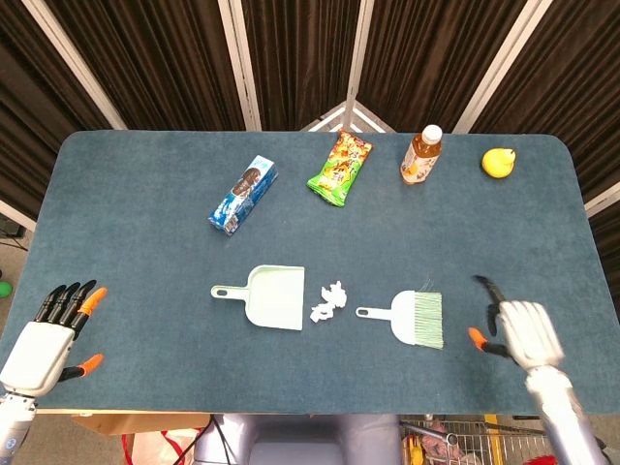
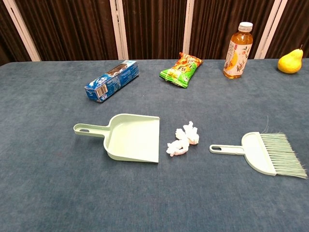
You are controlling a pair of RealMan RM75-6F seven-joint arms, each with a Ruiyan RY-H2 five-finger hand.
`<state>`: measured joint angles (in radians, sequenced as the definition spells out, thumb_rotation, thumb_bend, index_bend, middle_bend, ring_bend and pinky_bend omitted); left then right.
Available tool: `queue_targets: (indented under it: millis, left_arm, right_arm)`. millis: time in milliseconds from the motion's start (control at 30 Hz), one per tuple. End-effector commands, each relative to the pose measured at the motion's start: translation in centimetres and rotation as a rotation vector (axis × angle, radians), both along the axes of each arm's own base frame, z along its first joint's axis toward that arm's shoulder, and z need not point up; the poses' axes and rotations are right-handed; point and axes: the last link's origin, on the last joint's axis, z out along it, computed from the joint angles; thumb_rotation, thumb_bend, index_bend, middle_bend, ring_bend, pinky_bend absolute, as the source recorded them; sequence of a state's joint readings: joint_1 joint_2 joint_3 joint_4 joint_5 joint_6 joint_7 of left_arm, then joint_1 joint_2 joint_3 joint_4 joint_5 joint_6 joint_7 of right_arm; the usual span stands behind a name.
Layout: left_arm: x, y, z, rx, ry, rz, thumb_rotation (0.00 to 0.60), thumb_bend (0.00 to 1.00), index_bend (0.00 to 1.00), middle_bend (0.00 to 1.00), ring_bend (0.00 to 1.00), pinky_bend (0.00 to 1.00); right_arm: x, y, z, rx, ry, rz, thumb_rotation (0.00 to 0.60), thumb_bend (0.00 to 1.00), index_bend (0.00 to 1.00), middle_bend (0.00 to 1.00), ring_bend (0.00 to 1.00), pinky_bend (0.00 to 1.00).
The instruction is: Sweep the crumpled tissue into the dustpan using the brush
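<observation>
Your desk (image 1: 145, 223) carries the dustpan (image 1: 271, 296) at centre, mouth facing 3 o'clock. The brush (image 1: 415, 318) lies at 3 o'clock of it, untouched. The crumpled tissue (image 1: 329, 300) sits between them, apart from both. Your left hand (image 1: 50, 334) at 8 o'clock is spread, empty. Your right hand (image 1: 518, 329) at 4 o'clock is blurred; its fingers are half-curled.

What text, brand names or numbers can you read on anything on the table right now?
Blue cookie box: print too blurred to read.
Green and orange snack bag: lettering too small to read.
Bottle: label print unreadable.
Dustpan, brush, pear: no text visible.
</observation>
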<state>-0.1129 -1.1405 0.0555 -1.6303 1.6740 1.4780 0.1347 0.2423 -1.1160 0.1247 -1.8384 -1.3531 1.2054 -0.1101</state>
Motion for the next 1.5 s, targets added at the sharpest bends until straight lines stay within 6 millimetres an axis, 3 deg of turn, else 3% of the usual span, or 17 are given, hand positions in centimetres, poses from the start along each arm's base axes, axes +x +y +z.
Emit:
queue_targets:
  millis: [33,167,300,633,933,1500]
  left_arm:
    - [0.0,0.0,-0.1,-0.001,0.002,0.005,0.600,0.00,0.00,0.00,0.00,0.00]
    - [0.0,0.1,-0.2,-0.007,0.007,0.012,0.600,0.00,0.00,0.00,0.00,0.00]
    - [0.0,0.1,-0.2,-0.012,0.006,0.015,0.600,0.00,0.00,0.00,0.00,0.00]
    - [-0.1,0.3,-0.1,-0.023,0.000,0.023,0.600,0.00,0.00,0.00,0.00,0.00]
    - [-0.3,0.4,0.0,-0.033,-0.007,0.036,0.600,0.00,0.00,0.00,0.00,0.00]
    - [-0.1,0.2,0.0,-0.041,-0.015,0.033,0.600,0.00,0.00,0.00,0.00,0.00]
  right_arm:
    - [3.1,-2.3,-2.7,0.062,-0.005,0.049,0.600,0.31,0.29,0.90,0.93,0.87]
    - [6.0,-3.4,-6.7,0.147,0.028,0.100,0.600,0.31,0.32,0.91,0.94,0.87]
    - [7.1,-3.8,-9.2,0.151,0.056,0.087,0.600,0.31,0.35,0.91,0.94,0.87]
    - [8.0,-4.2,-13.7,0.170,0.108,0.059,0.600,0.31,0.41,0.91,0.94,0.87]
    - [7.6,-4.7,-15.7,0.163,0.126,0.017,0.600,0.31,0.45,0.91,0.94,0.87]
    - [7.1,-4.6,-17.1,0.156,0.130,-0.025,0.600,0.31,0.46,0.91,0.94,0.87]
